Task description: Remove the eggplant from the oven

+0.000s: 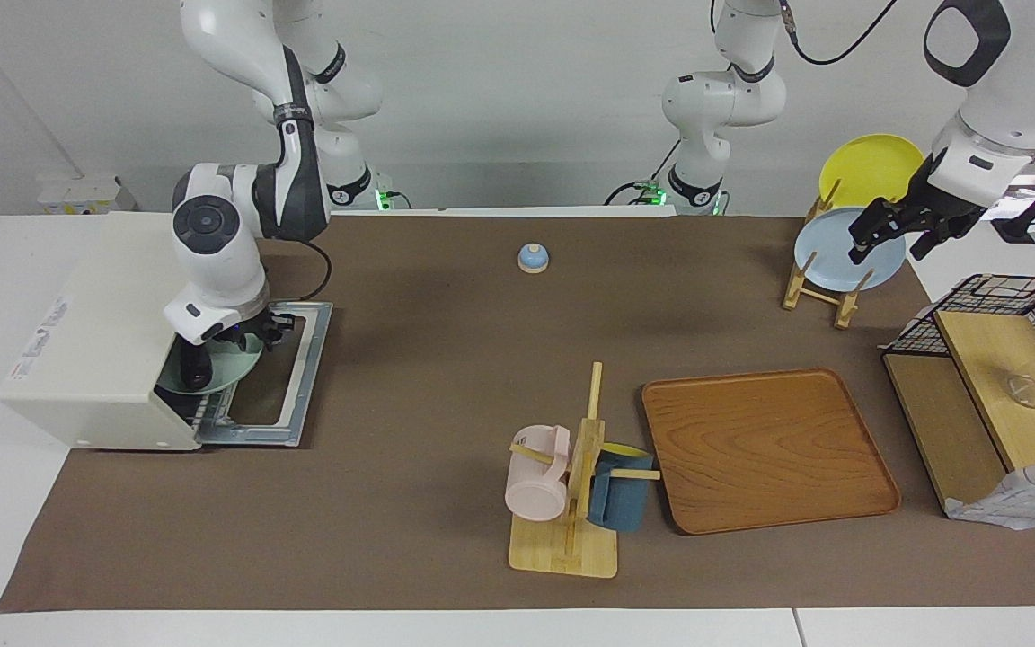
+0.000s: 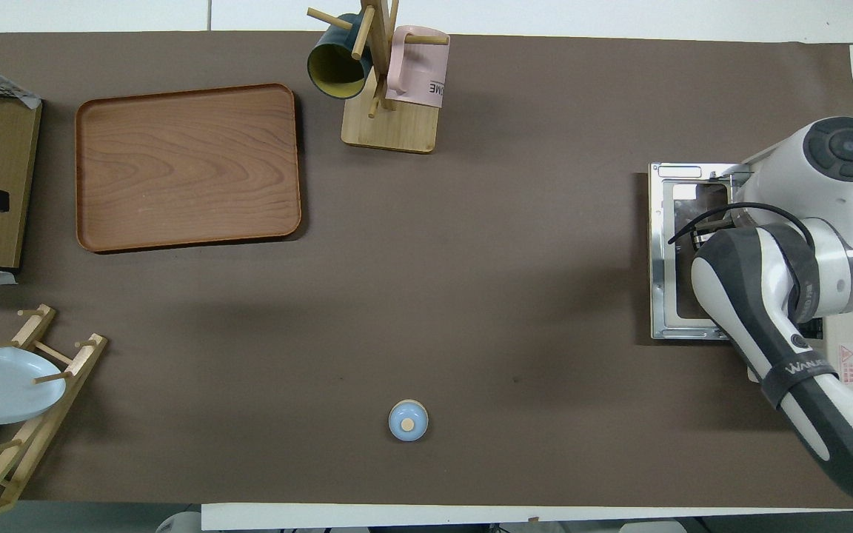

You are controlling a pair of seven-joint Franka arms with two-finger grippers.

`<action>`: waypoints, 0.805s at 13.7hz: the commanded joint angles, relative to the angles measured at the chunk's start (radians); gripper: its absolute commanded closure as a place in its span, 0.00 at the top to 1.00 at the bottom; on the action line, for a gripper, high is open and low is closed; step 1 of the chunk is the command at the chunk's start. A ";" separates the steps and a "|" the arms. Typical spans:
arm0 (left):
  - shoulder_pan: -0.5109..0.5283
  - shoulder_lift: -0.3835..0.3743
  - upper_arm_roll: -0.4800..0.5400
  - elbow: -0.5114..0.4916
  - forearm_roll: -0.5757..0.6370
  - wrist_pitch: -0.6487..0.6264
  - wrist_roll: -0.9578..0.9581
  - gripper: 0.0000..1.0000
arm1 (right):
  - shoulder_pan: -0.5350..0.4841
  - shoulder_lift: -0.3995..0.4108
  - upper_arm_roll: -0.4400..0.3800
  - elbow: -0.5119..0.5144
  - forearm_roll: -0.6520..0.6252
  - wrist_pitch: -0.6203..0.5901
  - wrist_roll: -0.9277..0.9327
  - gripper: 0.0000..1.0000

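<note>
Facing view shows my right pincer (image 1: 197,377) down at the mouth of the oven (image 1: 95,350), whose door (image 1: 288,377) lies folded flat on the surface (image 1: 446,359). It hangs over a pale green plate (image 1: 234,373) that sits partly out of the opening. A dark slender thing under the wrist may be the eggplant (image 1: 197,367), in the oven mouth on that plate, but I cannot separate it from the fingers, nor tell if the pincer is spread or pinching.

My left pincer (image 1: 881,235) waits in the air over the blue plate (image 1: 841,256) in the rack at the left arm's end, fingers spread.

I judge the task roughly midway: door open, arm at the plate, eggplant not yet clear of the oven. Lifting it out and setting it down on the surface remains.
</note>
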State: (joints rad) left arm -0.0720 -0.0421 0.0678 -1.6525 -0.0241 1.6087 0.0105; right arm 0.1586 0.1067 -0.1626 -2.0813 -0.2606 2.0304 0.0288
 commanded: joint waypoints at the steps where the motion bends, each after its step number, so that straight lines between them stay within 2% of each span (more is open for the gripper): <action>1: 0.005 -0.001 -0.002 0.007 0.015 -0.019 0.005 1.00 | 0.001 -0.012 0.008 -0.017 -0.025 0.024 -0.023 0.00; 3: 0.005 -0.001 -0.002 0.005 0.015 -0.023 0.005 1.00 | 0.030 0.005 0.015 0.022 -0.025 0.007 -0.017 0.00; 5: 0.005 -0.001 -0.002 0.007 0.015 -0.024 0.005 1.00 | 0.123 0.031 0.015 0.119 -0.011 -0.082 0.046 0.00; 8: 0.005 -0.001 -0.002 0.007 0.015 -0.024 0.005 1.00 | 0.336 0.109 0.017 0.309 0.007 -0.247 0.299 0.00; 11: 0.005 -0.001 -0.002 0.007 0.015 -0.024 0.005 1.00 | 0.423 0.284 0.017 0.579 0.196 -0.346 0.471 0.00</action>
State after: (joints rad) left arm -0.0720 -0.0421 0.0678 -1.6526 -0.0241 1.6032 0.0105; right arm 0.5673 0.2372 -0.1389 -1.7085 -0.1515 1.7495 0.4361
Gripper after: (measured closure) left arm 0.000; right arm 0.982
